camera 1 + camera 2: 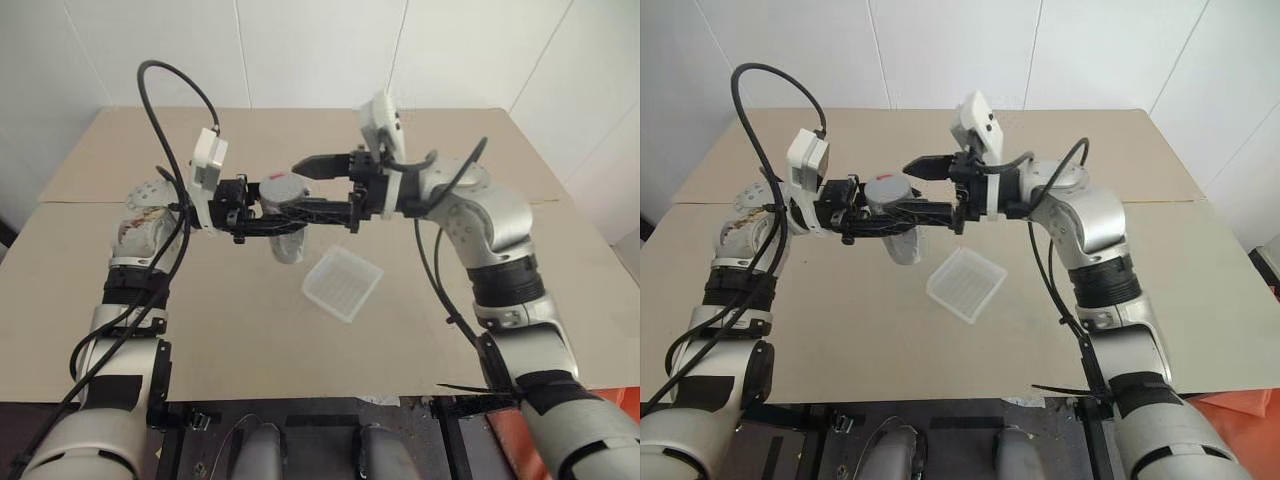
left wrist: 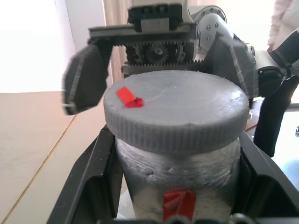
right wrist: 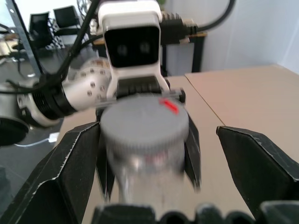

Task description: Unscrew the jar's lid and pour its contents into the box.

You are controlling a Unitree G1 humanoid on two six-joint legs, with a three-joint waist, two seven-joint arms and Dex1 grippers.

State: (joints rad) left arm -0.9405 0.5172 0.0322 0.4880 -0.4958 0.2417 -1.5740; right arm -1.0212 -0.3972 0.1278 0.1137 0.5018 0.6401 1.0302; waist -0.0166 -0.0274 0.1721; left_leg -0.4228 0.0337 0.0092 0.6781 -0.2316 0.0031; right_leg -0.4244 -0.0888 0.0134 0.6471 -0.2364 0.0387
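Observation:
I hold the silvery-grey jar [image 2: 177, 175] with its red mark above the table, my left gripper [image 2: 177, 196] shut on its body. The ribbed grey lid [image 2: 175, 114], marked with a red bit, sits on the jar. My right gripper [image 3: 154, 133] faces the lid from the opposite side, open. Its fingers [image 2: 86, 79] stand either side of the lid with a gap to the rim. The box [image 1: 343, 283], a translucent white tray, lies on the table just below and to the right of the jar. The contents are hidden inside the jar.
The beige table [image 1: 480, 330] has a seam across its width and white walls behind it. Its near edge runs beneath my arms. There is free surface around the box on all sides.

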